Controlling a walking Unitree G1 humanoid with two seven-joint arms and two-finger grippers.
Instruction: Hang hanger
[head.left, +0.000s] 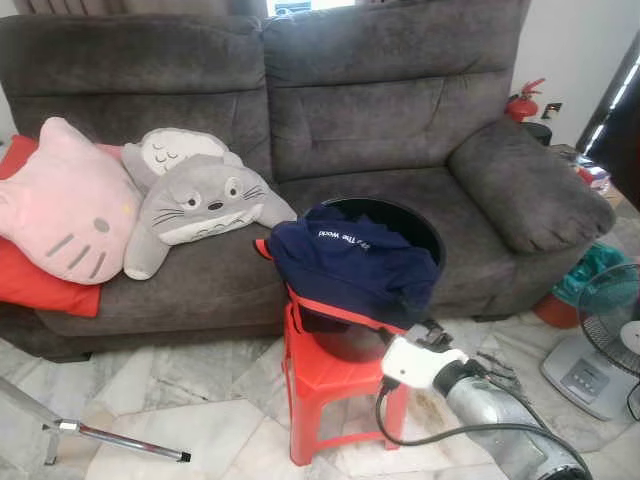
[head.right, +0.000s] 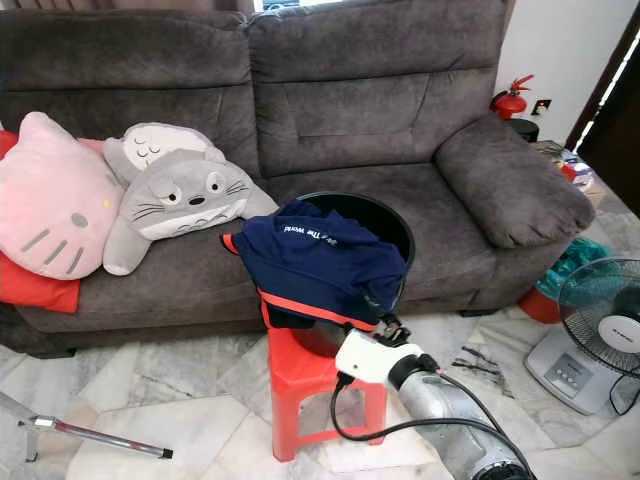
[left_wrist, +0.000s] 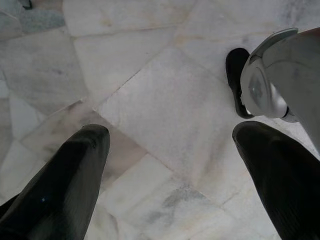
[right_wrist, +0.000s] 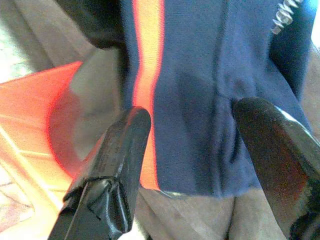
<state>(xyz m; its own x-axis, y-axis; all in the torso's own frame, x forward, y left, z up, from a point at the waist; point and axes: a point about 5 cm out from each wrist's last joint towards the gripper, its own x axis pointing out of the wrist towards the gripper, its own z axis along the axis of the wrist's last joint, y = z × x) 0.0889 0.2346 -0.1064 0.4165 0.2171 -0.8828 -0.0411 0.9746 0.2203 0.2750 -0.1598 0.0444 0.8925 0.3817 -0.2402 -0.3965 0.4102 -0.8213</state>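
**Reaching for cloth, hanger not located**

No hanger visible anywhere. If one is here, I judge it sits inside the navy garment (head.left: 355, 265), draped over the rim of the black bucket (head.left: 420, 225) at centre frame. An orange stripe runs along the garment's lower edge.

Bucket stands on a red plastic stool (head.left: 335, 385), lower centre, just in front of the grey sofa (head.left: 400, 120).

My right gripper (right_wrist: 192, 150) is at the garment's hanging edge, fingers spread apart with navy cloth and the orange stripe between them. Nothing clamped yet.

My left gripper (left_wrist: 170, 175) hangs idle over the marble floor (left_wrist: 150, 100), fingers apart.

Risks, as I judge them:
- Closing here catches loose fabric only. The garment would slide off whatever is under it.
- The cloth hooks the bucket rim. A hard pull could tip the bucket, or drag it off the stool.
- The stool looks light. A nudge from my forearm could shift it.
- My wrist cable (head.left: 400, 425) loops close to the stool leg and may snag.
- Standing fan (head.left: 610, 330) at lower right lies within a wide swing.
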